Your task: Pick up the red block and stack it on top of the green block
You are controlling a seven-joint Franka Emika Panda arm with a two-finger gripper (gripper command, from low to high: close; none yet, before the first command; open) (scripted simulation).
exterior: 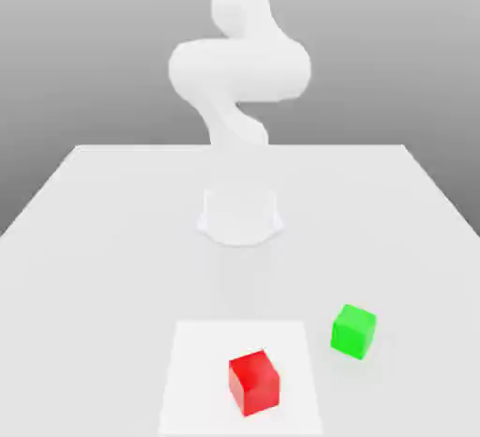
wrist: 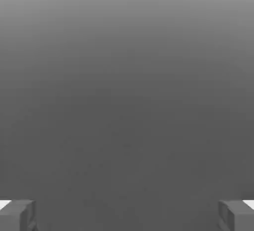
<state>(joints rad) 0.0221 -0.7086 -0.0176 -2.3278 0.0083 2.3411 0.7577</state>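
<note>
1. We see the red block resting on a white square patch near the front edge of the desk.
2. The green block sits on the desk just off that patch, toward the exterior view's right, close to the red block but apart from it.
3. The arm rises from its round base behind both blocks.
4. In the hand view, our end effector is spread wide, fingertips far apart with nothing between them.
</note>
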